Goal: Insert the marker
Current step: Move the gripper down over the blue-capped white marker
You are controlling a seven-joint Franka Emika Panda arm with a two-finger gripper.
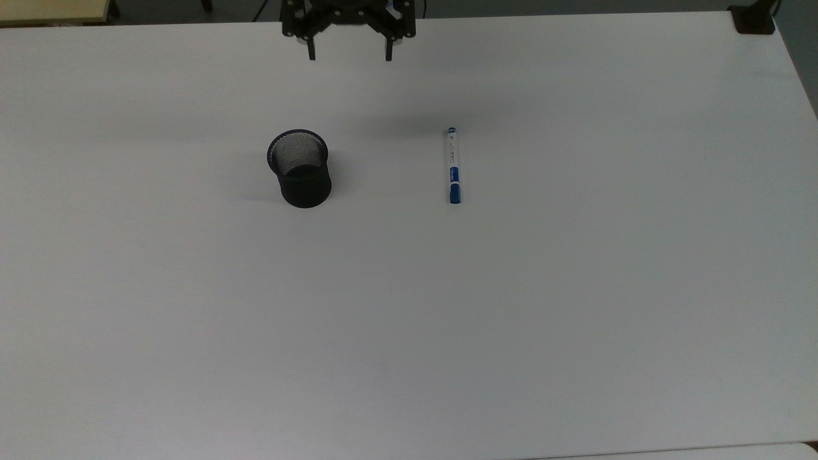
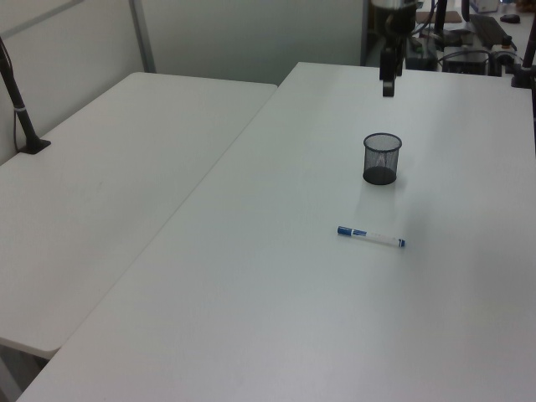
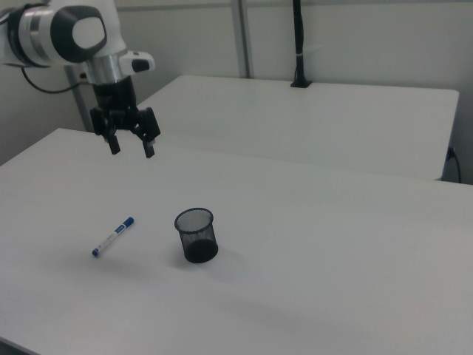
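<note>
The marker (image 1: 453, 165) is seen lying flat on the white surface (image 1: 511, 306), well apart from the black mesh cup (image 1: 299, 168), which stands upright and looks empty. In the top view the marker is at the cup's right; in the right view it is at the cup's left, blue cap toward the cup.

The tool (image 3: 131, 145) is held released, fingers spread wide w/ nothing between them, raised above the surface's far edge, well away from both items.

The marker is judged light, stiff, and smooth, so prob. prone to rolling or slipping; a grip across the white barrel near mid-length is suggested.

The barrel print cannot be read. In the left view the fingers overlap. The arm is cut off by the top view's upper edge.
</note>
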